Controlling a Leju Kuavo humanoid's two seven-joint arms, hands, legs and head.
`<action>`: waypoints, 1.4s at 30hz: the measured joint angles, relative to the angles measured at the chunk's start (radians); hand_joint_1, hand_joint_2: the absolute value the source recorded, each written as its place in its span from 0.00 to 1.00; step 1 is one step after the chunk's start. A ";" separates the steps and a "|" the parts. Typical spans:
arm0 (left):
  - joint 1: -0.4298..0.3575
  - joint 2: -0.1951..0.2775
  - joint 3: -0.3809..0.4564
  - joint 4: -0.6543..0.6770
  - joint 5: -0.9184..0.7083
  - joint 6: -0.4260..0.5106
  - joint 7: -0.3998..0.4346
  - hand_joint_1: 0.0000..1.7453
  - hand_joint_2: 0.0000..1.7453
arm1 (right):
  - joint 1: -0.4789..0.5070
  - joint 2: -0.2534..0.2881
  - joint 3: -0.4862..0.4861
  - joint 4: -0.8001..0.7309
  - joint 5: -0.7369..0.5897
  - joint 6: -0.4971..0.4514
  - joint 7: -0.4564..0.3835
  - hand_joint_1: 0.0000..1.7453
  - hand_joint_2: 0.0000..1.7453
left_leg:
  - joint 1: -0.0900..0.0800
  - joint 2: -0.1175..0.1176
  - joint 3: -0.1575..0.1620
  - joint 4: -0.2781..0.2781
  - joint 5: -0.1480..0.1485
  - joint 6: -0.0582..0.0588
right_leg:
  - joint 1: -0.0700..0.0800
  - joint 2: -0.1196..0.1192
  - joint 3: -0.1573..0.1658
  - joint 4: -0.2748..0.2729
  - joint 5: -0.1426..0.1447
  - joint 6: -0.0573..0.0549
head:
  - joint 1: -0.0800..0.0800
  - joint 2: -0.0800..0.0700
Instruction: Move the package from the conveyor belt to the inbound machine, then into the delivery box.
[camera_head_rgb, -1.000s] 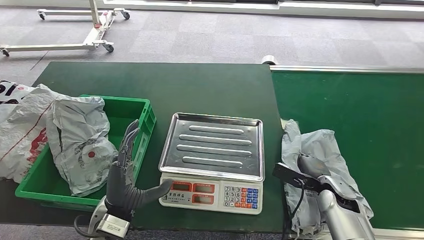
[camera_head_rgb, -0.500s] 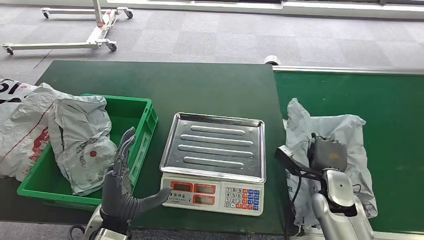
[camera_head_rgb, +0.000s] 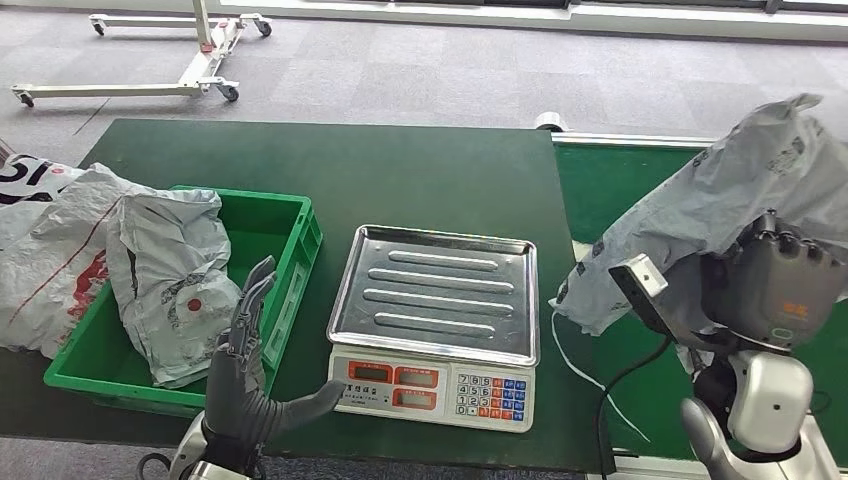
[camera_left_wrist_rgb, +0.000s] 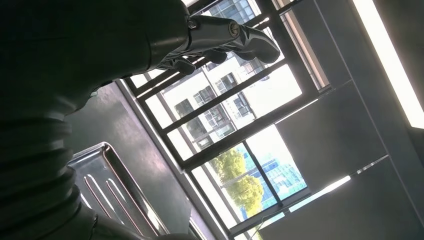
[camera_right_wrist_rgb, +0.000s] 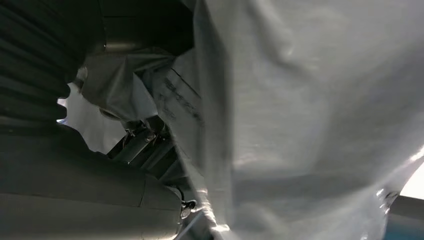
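The right hand (camera_head_rgb: 775, 290) grasps the package (camera_head_rgb: 700, 215) and holds it in the air above the conveyor belt (camera_head_rgb: 620, 180), on the right side of the scale (camera_head_rgb: 437, 310). The package is a soft grey plastic mailing bag, much wrinkled, with some small dark print on its surface. It drapes over the hand and hangs down toward the scale, its lower corner near the edge of the belt. In the right wrist view the grey plastic (camera_right_wrist_rgb: 300, 120) lies close before the camera, and a printed label is on a folded part, too blurred to read.

The left hand (camera_head_rgb: 245, 365) is released, with fingers spread and pointing up, holding nothing. It stands at the near edge of the table (camera_head_rgb: 330, 170), between the green box (camera_head_rgb: 290, 240) and the scale. The steel tray of the scale is bare. In the green box lies another grey bag (camera_head_rgb: 175, 285) with a red dot, and a white bag with red print (camera_head_rgb: 45, 255) rests against the box on its left side.
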 joint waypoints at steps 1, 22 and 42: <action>-0.001 -0.001 0.000 0.000 0.000 -0.001 0.000 0.00 1.00 | 0.004 0.029 -0.022 -0.008 0.000 -0.024 -0.050 1.00 1.00 | 0.000 0.000 0.000 0.000 0.000 -0.001 | 0.000 0.001 0.000 0.000 0.000 0.000 | 0.000 0.000; -0.095 -0.027 0.000 0.070 0.031 -0.031 0.001 0.00 1.00 | -0.171 0.305 0.339 0.225 -0.136 0.278 -0.475 1.00 1.00 | 0.002 0.000 0.002 -0.001 0.003 -0.003 | 0.001 0.001 0.001 0.001 0.000 -0.003 | -0.001 0.000; -0.074 0.019 -0.045 0.083 0.049 0.066 0.000 0.00 1.00 | -0.268 0.294 0.285 0.517 -0.131 0.186 -0.284 0.00 1.00 | 0.002 0.000 0.002 -0.001 0.003 -0.002 | 0.001 0.001 0.001 0.001 0.000 -0.002 | -0.001 0.000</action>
